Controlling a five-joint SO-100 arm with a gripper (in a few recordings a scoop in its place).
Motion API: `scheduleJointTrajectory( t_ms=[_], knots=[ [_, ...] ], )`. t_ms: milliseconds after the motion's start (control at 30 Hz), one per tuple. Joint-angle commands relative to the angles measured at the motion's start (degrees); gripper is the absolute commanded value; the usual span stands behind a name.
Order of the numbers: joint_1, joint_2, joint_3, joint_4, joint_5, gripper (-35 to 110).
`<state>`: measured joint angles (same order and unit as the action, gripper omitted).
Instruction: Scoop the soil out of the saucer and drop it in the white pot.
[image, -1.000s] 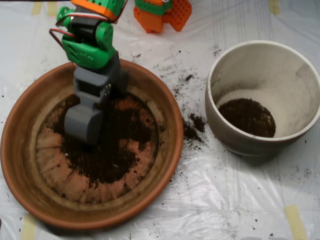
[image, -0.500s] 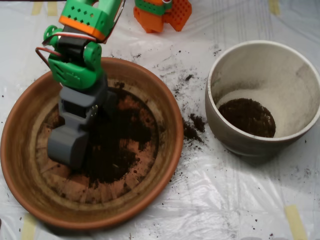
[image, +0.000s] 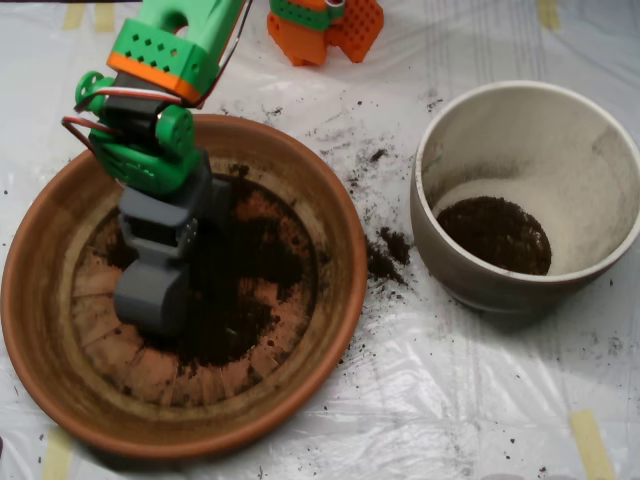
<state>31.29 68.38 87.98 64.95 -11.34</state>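
I see the scoop (image: 152, 300) down in the saucer (image: 60, 380), touching the soil (image: 245, 290). Its shells are apart. The white pot (image: 470, 285) holds some soil.

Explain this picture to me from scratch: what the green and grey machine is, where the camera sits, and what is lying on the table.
The camera is fixed above the table and looks down at a slant. The green and orange machine is a small robot arm; at its tip sits a grey scoop made of two jaws. The scoop is down inside the saucer, a wide terracotta dish, at the left edge of a patch of dark soil. To the right stands the white pot, with some soil already at its bottom. Crumbs of spilled soil lie between dish and pot on the clear plastic sheet covering the table. Whether the scoop holds any soil is hidden.
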Motion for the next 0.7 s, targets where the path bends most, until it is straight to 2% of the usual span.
scheduleJointTrajectory(
  t_ms=[0,133,300,667],
  knots=[
    [0.5,1.1,-1.6,2.1,-1.8,30],
    [2.5,1.6,-1.8,-0.8,-1.6,30],
    [2.5,2.4,-0.2,-6.0,-0.9,19],
    [0.1,8.9,10.1,-18.6,-4.0,19]
  ],
)
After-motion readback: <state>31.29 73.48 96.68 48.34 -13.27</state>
